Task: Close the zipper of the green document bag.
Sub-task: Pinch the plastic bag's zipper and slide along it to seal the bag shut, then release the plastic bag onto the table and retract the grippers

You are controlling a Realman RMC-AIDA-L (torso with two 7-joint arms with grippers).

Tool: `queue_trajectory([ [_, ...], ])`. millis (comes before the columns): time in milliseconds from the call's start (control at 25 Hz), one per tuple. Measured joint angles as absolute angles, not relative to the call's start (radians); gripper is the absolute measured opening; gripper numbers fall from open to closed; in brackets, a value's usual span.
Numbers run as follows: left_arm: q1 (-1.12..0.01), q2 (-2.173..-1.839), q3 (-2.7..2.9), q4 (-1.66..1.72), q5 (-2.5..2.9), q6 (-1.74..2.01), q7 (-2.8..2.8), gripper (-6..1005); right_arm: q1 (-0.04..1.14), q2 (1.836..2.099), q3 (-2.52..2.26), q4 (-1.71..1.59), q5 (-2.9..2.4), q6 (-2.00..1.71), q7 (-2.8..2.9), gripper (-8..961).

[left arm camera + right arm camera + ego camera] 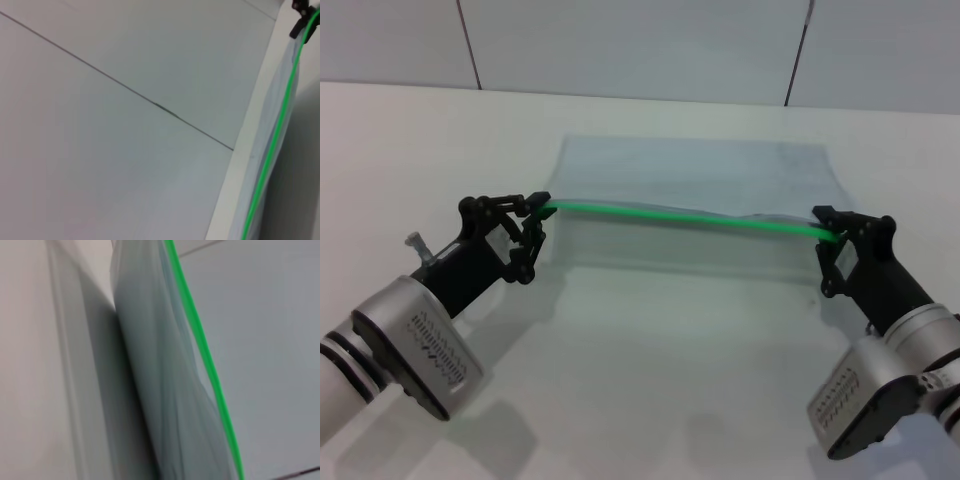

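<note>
The green document bag (695, 185) is a pale translucent pouch lying on the white table, with its near long edge lifted. The zipper (680, 216) runs as a bright green strip along that raised edge, slightly sagging between the two arms. My left gripper (538, 213) is shut on the strip's left end. My right gripper (832, 238) is shut on its right end. The slider cannot be made out. The left wrist view looks along the zipper (275, 135) toward the far right gripper (301, 15). The right wrist view shows the bag (165, 405) and zipper (205, 350) close up.
The white table (650, 360) stretches around the pouch. A tiled wall (640, 40) with dark seams rises behind the table's far edge.
</note>
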State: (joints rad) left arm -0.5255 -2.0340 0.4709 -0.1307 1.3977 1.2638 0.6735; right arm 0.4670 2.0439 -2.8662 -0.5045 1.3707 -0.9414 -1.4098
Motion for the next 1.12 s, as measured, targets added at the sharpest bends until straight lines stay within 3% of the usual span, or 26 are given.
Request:
queue_trajectory([
  [560, -0.57, -2.042, 0.477, -0.161, 1.401, 1.303, 0.669, 160, 0.45, 2.044, -2.845, -0.483, 1.412, -0.985, -1.385, 63],
  [880, -0.587, -2.041, 0.472, -0.181, 1.4, 1.333, 0.658, 515, 0.458, 2.046, -2.843, -0.468, 1.576, -1.05, -1.386, 64],
  [1000, -0.586, -2.041, 0.471, -0.181, 1.398, 1.336, 0.658, 624, 0.446, 2.047, -2.851, -0.467, 1.607, -1.127, -1.385, 168],
  [1120, -0.582, -2.041, 0.47, -0.181, 1.395, 1.336, 0.658, 638, 0.419, 2.048, -2.859, -0.481, 1.601, -1.233, -1.385, 271],
])
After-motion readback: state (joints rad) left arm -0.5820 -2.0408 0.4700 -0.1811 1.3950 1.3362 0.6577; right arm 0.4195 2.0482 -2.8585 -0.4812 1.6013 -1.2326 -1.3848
